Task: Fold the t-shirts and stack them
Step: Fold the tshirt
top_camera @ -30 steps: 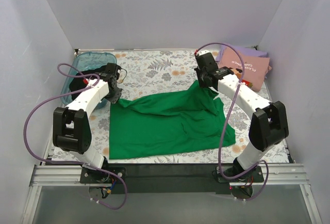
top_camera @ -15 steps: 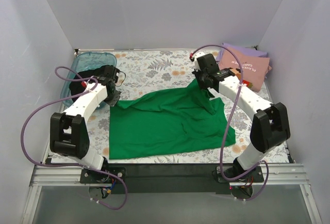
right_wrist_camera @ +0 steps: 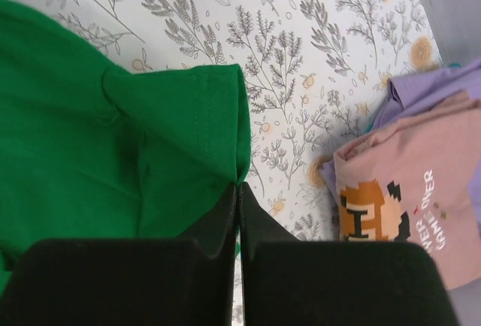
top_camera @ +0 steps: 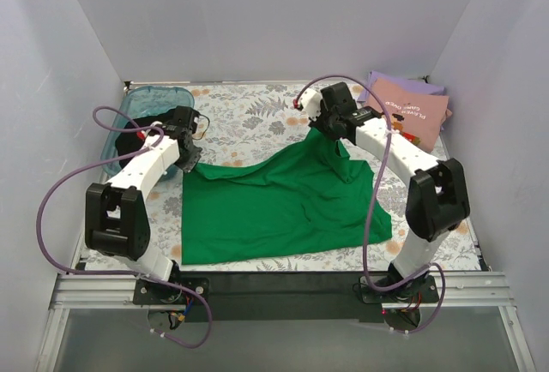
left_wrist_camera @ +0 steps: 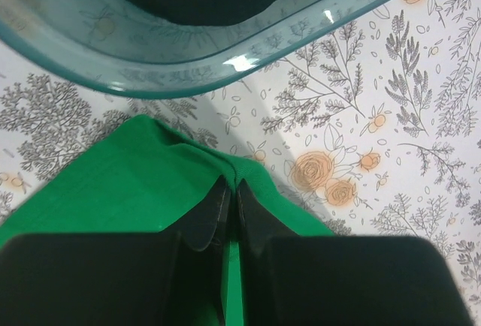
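Green tee [top_camera: 274, 205], long axis left-right

translucent teal bin [top_camera: 163, 95] at far-left corner of floral-print table [top_camera: 257, 111], pale walls [top_camera: 274, 21] around, metal rail [top_camera: 283, 291] in front

Left pincer [left_wrist_camera: 229, 191] clamped closed and low, right pincer [right_wrist_camera: 238, 187] clamped closed, arm stretched forward

High rear overview; close wrist views; green t-shirt [top_camera: 274, 209] throughout.
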You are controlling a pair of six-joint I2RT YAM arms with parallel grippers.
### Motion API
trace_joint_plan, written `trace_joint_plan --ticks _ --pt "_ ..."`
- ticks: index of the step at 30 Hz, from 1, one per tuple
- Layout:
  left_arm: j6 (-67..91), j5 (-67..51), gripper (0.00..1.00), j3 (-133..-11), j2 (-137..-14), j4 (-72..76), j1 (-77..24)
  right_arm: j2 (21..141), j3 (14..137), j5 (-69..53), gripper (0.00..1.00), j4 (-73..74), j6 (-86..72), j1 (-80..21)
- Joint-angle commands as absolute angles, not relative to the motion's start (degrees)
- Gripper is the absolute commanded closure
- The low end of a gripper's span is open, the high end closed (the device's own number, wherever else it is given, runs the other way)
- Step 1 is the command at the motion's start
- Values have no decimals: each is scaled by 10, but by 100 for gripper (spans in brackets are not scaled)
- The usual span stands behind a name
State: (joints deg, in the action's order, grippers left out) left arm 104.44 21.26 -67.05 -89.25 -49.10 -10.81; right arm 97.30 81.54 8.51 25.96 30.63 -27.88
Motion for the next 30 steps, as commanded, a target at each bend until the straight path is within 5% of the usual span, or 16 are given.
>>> trace_joint_plan --ticks 1,16,30 --pt "1032 233 100 -699 -908 -475 -104 1021 857 86 99 240 429 -279" --pt "1028 256 100 -755 -973 -483 -89 1184 1024 208 99 207 530 -271" --pt "1006 196 100 -636 -888 -424 -89 978 744 156 99 198 367 -284"
